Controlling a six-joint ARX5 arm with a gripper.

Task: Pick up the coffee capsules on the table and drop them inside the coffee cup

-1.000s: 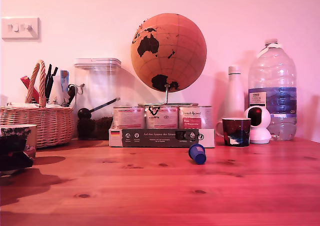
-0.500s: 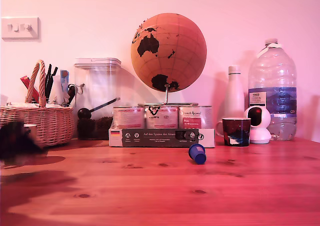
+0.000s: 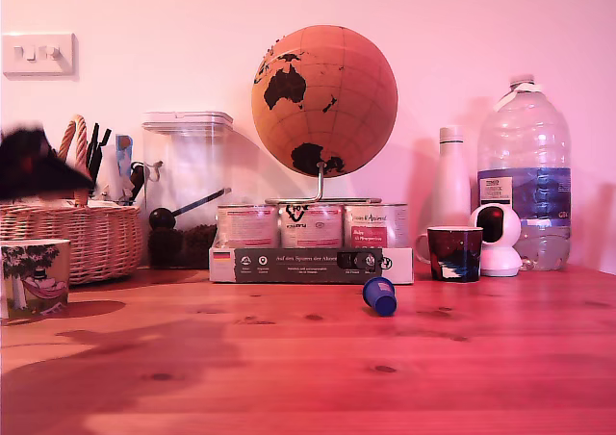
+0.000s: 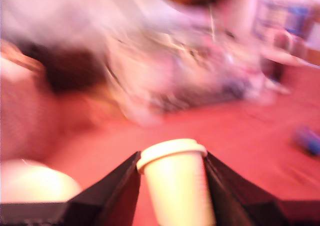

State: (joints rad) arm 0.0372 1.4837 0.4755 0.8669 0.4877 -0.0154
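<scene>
Cream capsule (image 4: 176, 181) clamped; blue capsule (image 3: 379, 295) toppled; cup (image 3: 35, 277) upright.

Home: wooden table (image 3: 318, 368), globe (image 3: 324, 100), wicker basket (image 3: 72, 238).

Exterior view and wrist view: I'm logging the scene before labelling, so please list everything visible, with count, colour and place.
blue capsule: one, glossy blue, lying on the table in front of the tin box.
cream capsule: one, cream-beige, between the end effector's fingers in the wrist view.
coffee cup: one, pale with a tree print, at the exterior view's left edge.
table: one, reddish wood.
globe: one, orange, on a stand above the tins.
tins: three, in a row on a white box with a dark band.
basket: one, wicker, behind the coffee cup.
jar: one, clear, with a scoop.
dark mug: one, exterior view's right.
water bottle: one, clear, far right.
end effector: one, black, blurred, shut on the cream capsule.
</scene>
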